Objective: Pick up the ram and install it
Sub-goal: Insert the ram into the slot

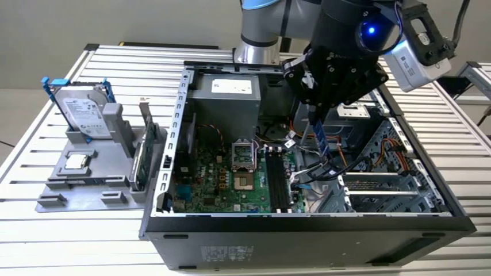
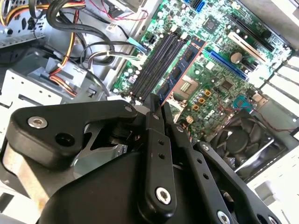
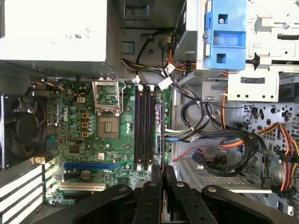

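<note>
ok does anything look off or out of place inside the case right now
Nothing looks spilled or damaged. The one oddity is the metal frame of the processor socket, which is flipped open beside the memory slots. The ram is clamped in the claw, above the board and not seated.

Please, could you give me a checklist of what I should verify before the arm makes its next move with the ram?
1. The claw is shut on the ram: ok.
2. Ram runs parallel to the memory slots: ok, judged from the second wrist view.
3. Slots are empty: ok.
4. Ram sits exactly over one slot: cannot tell.
5. The cables stay off the slots: ok, they lie beside them.
</note>
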Controlling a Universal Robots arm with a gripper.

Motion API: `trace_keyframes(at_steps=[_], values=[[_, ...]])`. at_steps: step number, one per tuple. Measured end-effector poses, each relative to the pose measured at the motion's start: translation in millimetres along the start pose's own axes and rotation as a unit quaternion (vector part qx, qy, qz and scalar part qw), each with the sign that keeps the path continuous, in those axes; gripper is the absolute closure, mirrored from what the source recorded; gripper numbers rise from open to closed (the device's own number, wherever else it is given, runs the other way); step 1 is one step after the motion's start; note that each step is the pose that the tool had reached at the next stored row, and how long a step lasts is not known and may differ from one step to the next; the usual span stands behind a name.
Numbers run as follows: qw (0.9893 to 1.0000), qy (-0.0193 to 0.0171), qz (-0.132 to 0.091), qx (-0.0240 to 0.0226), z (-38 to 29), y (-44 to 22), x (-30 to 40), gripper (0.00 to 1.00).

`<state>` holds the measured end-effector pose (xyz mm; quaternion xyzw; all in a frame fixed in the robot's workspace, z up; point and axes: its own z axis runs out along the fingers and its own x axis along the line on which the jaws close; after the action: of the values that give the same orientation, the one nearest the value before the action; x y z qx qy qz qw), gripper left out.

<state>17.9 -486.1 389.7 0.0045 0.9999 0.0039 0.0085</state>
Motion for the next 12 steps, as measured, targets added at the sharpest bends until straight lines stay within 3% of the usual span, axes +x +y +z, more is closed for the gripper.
trace_keyframes(at_steps=[6,12], values=[[1.0,0.0,0.0,0.0001,0.3,0.0,0.0,1.0],[1.0,0.0001,0.0,0.0001,5.0,0.0,-0.4,1.0]])
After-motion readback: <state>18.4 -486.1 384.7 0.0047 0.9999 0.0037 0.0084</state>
